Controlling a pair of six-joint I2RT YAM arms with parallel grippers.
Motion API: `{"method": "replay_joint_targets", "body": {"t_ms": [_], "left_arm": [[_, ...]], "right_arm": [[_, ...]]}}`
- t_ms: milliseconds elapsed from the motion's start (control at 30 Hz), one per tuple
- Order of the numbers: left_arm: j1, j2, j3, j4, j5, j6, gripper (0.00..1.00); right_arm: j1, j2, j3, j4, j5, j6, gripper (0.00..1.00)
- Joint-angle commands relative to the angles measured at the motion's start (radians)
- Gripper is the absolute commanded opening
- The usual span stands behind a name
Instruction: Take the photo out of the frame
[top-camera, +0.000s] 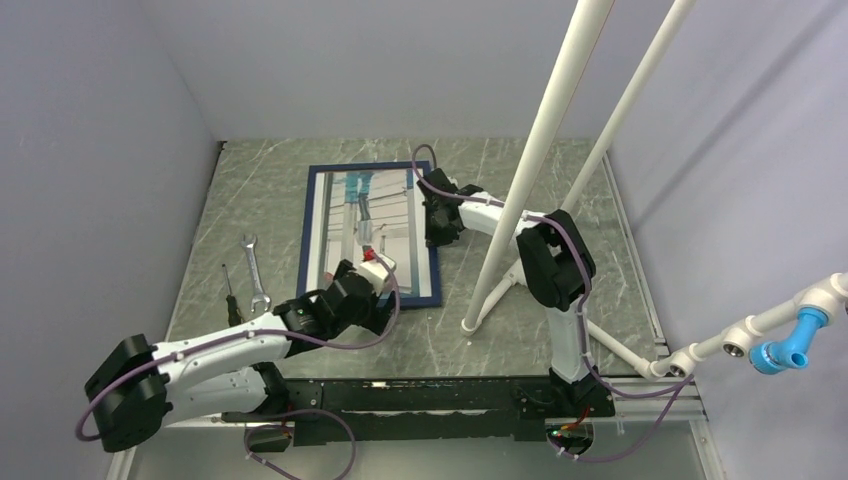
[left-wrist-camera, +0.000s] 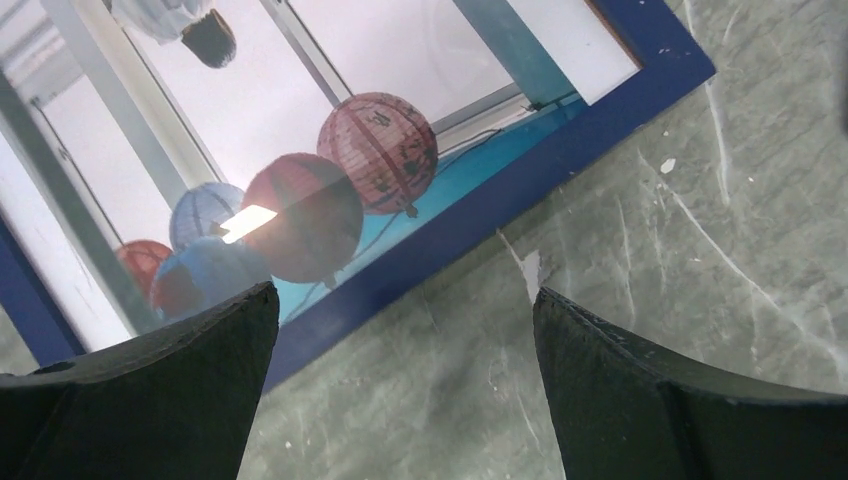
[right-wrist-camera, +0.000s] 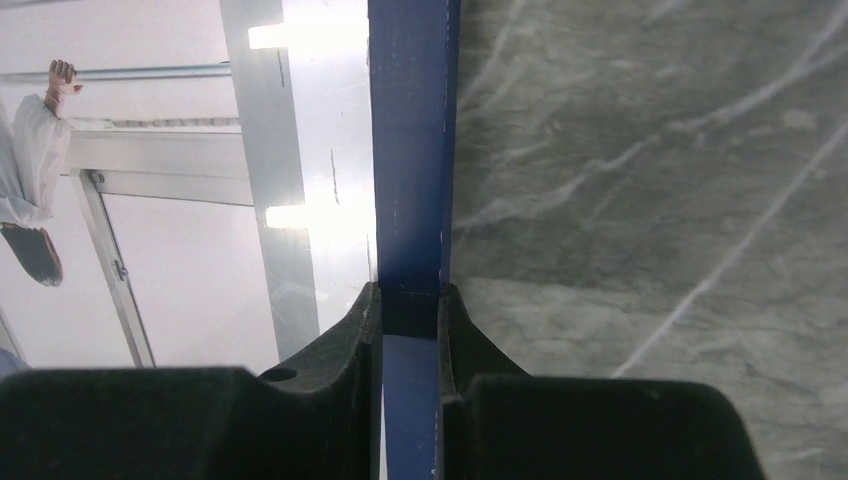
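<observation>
The dark navy frame (top-camera: 306, 225) lies face up on the table with the photo (top-camera: 395, 220) inside it. In the left wrist view, red and blue balls on the photo (left-wrist-camera: 300, 120) show next to the frame's near rim (left-wrist-camera: 500, 200). My left gripper (top-camera: 375, 266) hovers over the middle of the frame's near rim, open and empty (left-wrist-camera: 402, 298). My right gripper (top-camera: 437, 230) is at the frame's right side. In the right wrist view it (right-wrist-camera: 410, 300) is shut on the blue rim (right-wrist-camera: 410, 150), one finger over the photo (right-wrist-camera: 150, 250) and one on the table side.
A wrench (top-camera: 255, 272) and a screwdriver (top-camera: 232, 296) lie left of the frame. Two slanted white poles (top-camera: 535, 150) cross above the table's right half, one footed at the table (top-camera: 470, 324). Grey walls enclose the table on the left, back and right.
</observation>
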Motion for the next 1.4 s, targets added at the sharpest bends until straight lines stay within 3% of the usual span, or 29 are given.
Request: {"method": "replay_joint_targets", "body": {"t_ms": [0,333,500,800,1133,1233,1300,1367], "left_arm": [[-0.026,0.077,0.069,0.119,-0.007,0.122,1.00],[-0.245,0.345,0.171,0.209,-0.246,0.274,0.99],[-0.304,0.483,0.197,0.262,-0.348,0.366,0.99],[-0.341,0.717,0.238,0.470,-0.693,0.525,0.96],[-0.342,0.803,0.197,0.939,-0.817,0.880,0.46],[-0.344,0.751,0.185,0.904,-0.819,0.850,0.33],[-0.346,0.695,0.183,0.809,-0.808,0.774,0.18],[-0.347,0.636,0.194,0.679,-0.803,0.662,0.05]], "right_arm": [[-0.040,-0.087,0.058,-0.093,-0.043,0.072,0.00],[-0.076,-0.066,0.141,-0.182,-0.147,0.164,0.00],[-0.078,-0.051,0.187,-0.228,-0.170,0.176,0.00],[-0.079,-0.063,0.176,-0.229,-0.207,0.197,0.00],[-0.077,-0.117,0.128,-0.217,-0.198,0.193,0.00],[-0.077,-0.144,0.103,-0.163,-0.235,0.131,0.00],[-0.079,-0.162,0.098,-0.153,-0.241,0.083,0.00],[-0.089,-0.174,0.107,-0.155,-0.248,0.040,0.19]]}}
